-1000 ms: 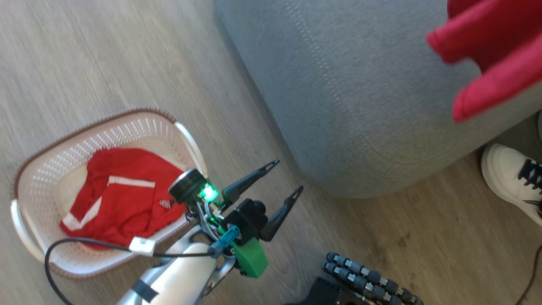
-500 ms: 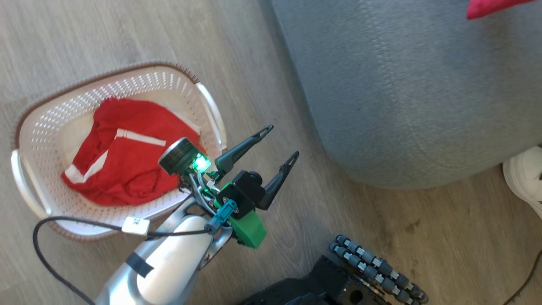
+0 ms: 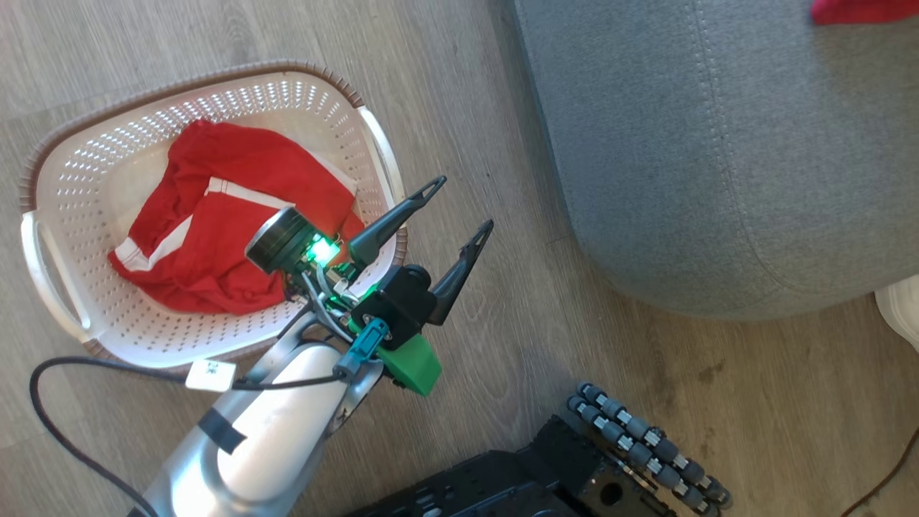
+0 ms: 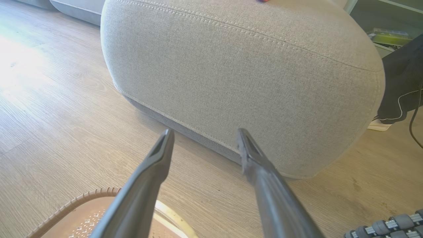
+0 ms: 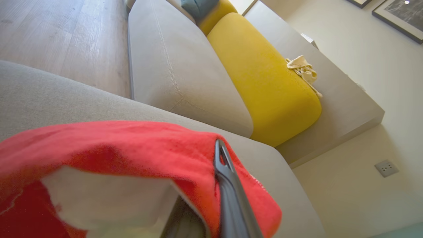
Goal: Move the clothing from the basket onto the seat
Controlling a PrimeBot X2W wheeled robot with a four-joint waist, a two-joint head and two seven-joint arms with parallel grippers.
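Observation:
Red shorts with white stripes [image 3: 215,237] lie crumpled in the cream basket [image 3: 179,79] on the wood floor. My left gripper [image 3: 464,203] hangs open and empty just past the basket's right handle, fingers pointing at the grey seat [image 3: 718,158]. In the left wrist view the open left gripper [image 4: 205,132] faces the seat's front [image 4: 248,72], with the basket rim [image 4: 76,201] below. A second red garment [image 5: 115,145] is draped over my right gripper [image 5: 216,148], which is shut on it above the seat [image 5: 49,96]. A sliver of that garment [image 3: 861,10] shows at the top right.
My dark wheeled base [image 3: 646,445] sits at the bottom. A person's white shoe [image 3: 901,309] and dark trouser leg [image 4: 400,82] stand by the seat's right corner. A black cable [image 3: 72,431] loops beside the basket. A yellow cushion [image 5: 264,82] lies beyond the seat.
The head camera has turned, shifting the whole picture. The red garment at the top right has shrunk to a sliver. The left gripper stays open by the basket's rim.

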